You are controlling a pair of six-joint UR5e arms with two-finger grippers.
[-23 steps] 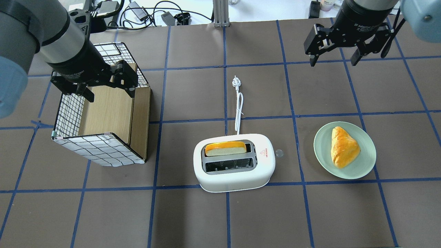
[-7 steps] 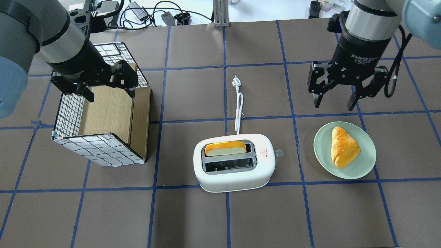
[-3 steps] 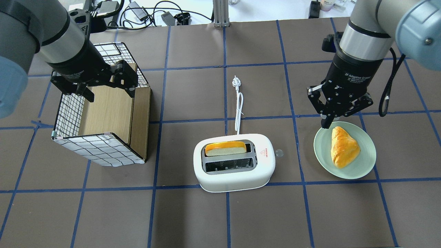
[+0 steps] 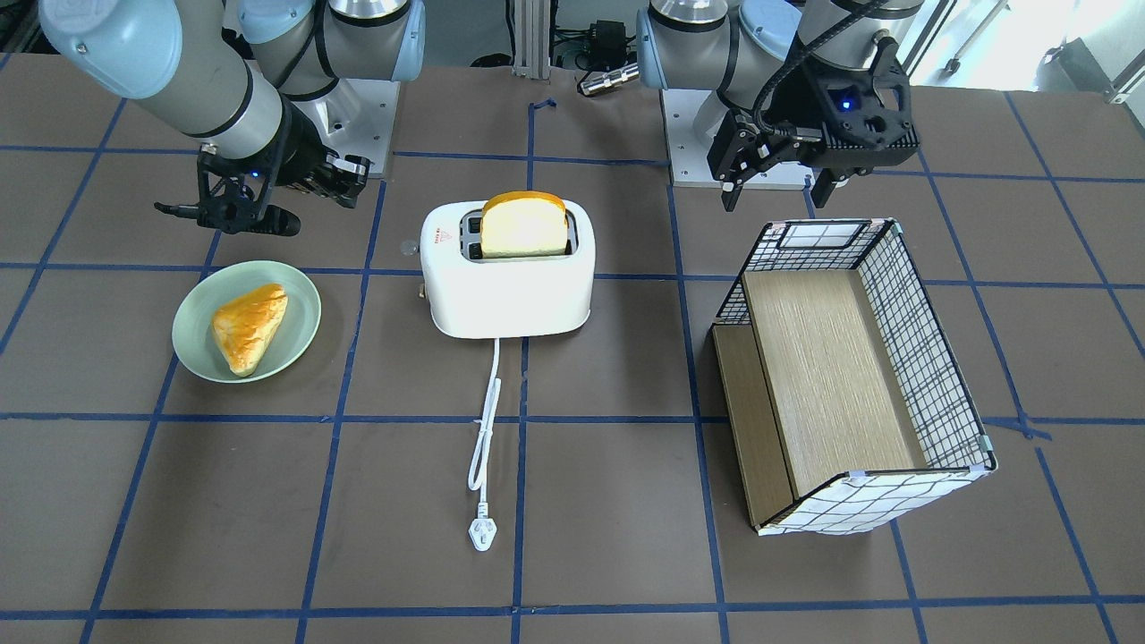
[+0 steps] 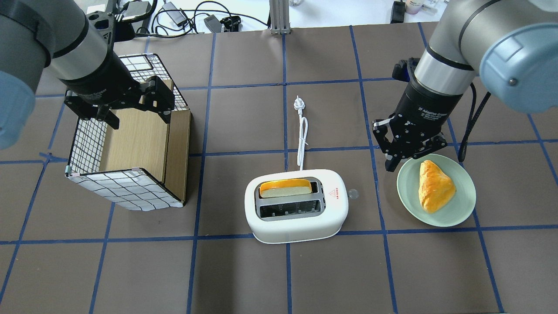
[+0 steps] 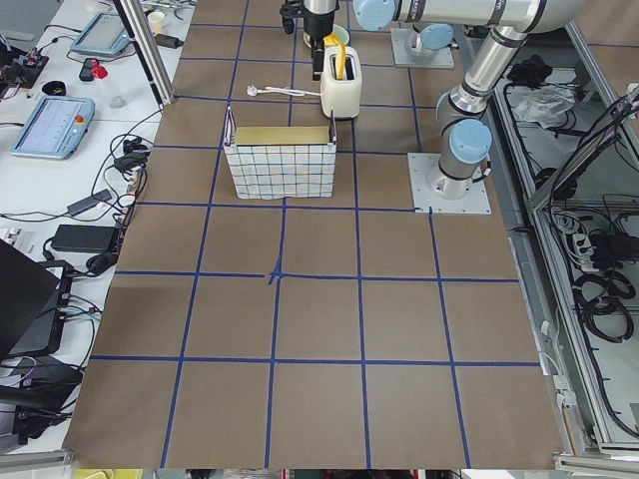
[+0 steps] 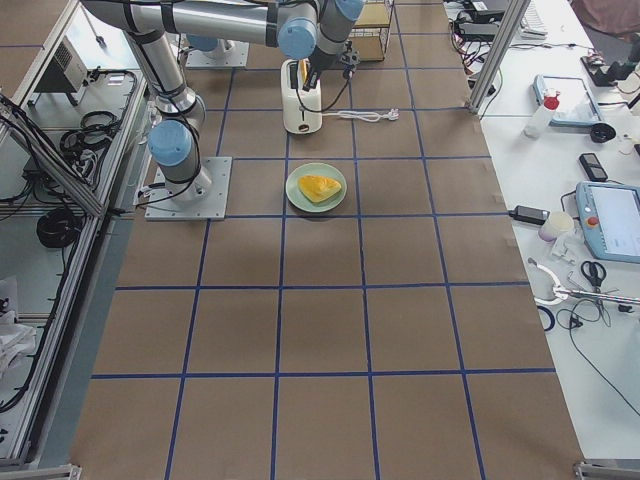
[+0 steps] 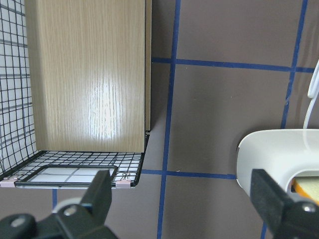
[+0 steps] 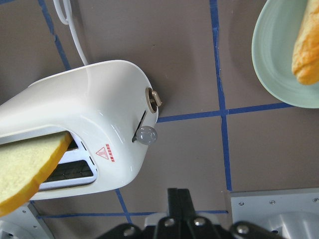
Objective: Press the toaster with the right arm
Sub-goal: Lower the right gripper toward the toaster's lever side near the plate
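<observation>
The white toaster (image 5: 296, 218) stands mid-table with a slice of bread (image 5: 285, 187) up in its back slot. Its clear lever knob (image 5: 353, 193) sticks out on the right end. In the right wrist view the lever (image 9: 146, 134) sits high in its slot, below the grey knob (image 9: 153, 97). My right gripper (image 5: 390, 165) is shut and empty. It hangs to the right of the lever, by the green plate's near-left rim, apart from the toaster (image 4: 510, 286). My left gripper (image 5: 135, 115) is open and empty over the basket.
A green plate (image 5: 462, 209) with a pastry (image 5: 433, 185) lies right of the toaster. A wire basket with a wooden insert (image 5: 126, 183) lies on its side at the left. The toaster's white cord (image 5: 301, 135) runs away from me to its plug.
My right gripper has come down and left from the far right corner toward the toaster's lever end, and its fingers have closed. The left arm has not moved.
</observation>
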